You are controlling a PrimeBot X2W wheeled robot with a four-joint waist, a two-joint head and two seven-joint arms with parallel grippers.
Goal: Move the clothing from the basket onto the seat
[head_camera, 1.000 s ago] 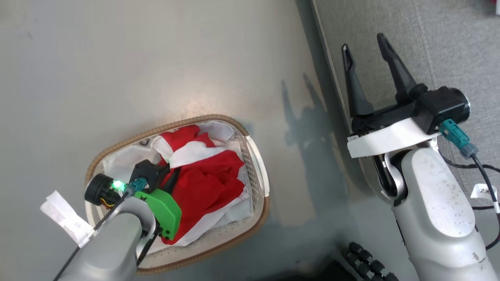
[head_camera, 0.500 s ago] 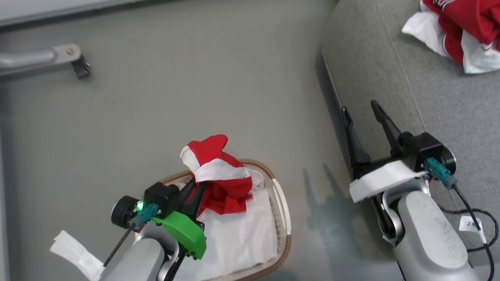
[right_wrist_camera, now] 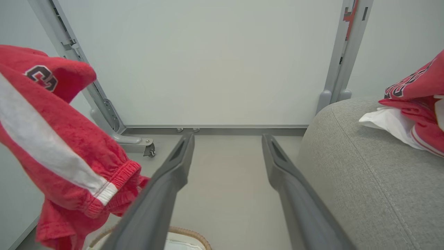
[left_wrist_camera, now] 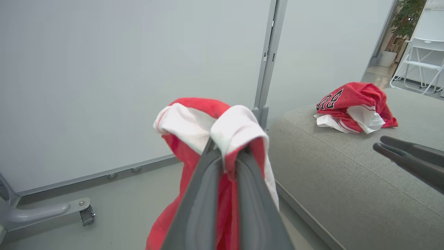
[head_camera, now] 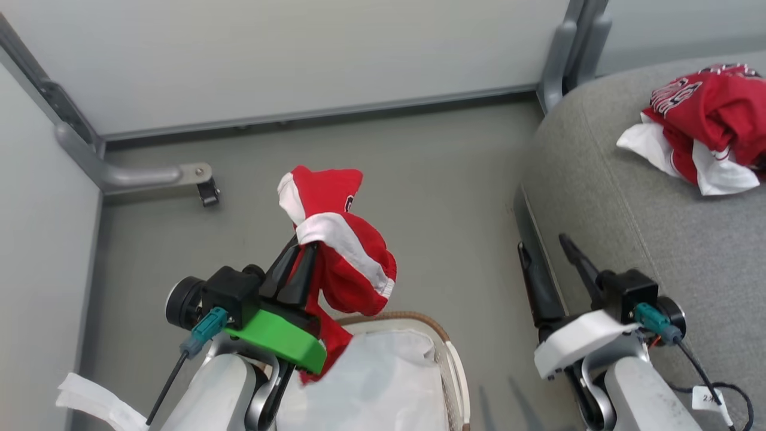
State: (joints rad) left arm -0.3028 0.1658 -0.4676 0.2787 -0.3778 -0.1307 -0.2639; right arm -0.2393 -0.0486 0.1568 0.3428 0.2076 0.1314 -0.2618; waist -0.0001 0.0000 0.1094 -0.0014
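At the left of the head view, the left gripper (head_camera: 299, 246) has its fingers pressed together on a red jersey (head_camera: 347, 263), pinching a fold of white trim. The jersey hangs from the fingers, lifted above the basket (head_camera: 440, 332). Whether its lowest tail touches the basket is hidden behind the gripper body. The basket sits on the floor (head_camera: 455, 197) at the bottom edge, and its white liner (head_camera: 383, 383) is showing.

To the right, the right gripper (head_camera: 543, 245) has its fingers spread wide. It holds nothing and hangs beside the seat's front edge. The grey seat (head_camera: 628, 227) fills the right side, and a second jersey (head_camera: 706, 114) lies crumpled on it, well away from both grippers.

The left wrist view shows the grip up close. The two fingers meet with red cloth squeezed between them, and white trim is draped over the tips. It also shows the right gripper's tips at its right edge, and a white chair (left_wrist_camera: 419, 59) and a plant (left_wrist_camera: 407, 21) beyond the seat.

The right wrist view shows bare floor in the gap between its own fingers. It shows dark lettering on the hanging jersey, the elastic hem at the bottom, and a bit of the basket's brown rim below. A caster (right_wrist_camera: 149, 150) stands under the wall panel (right_wrist_camera: 225, 62).
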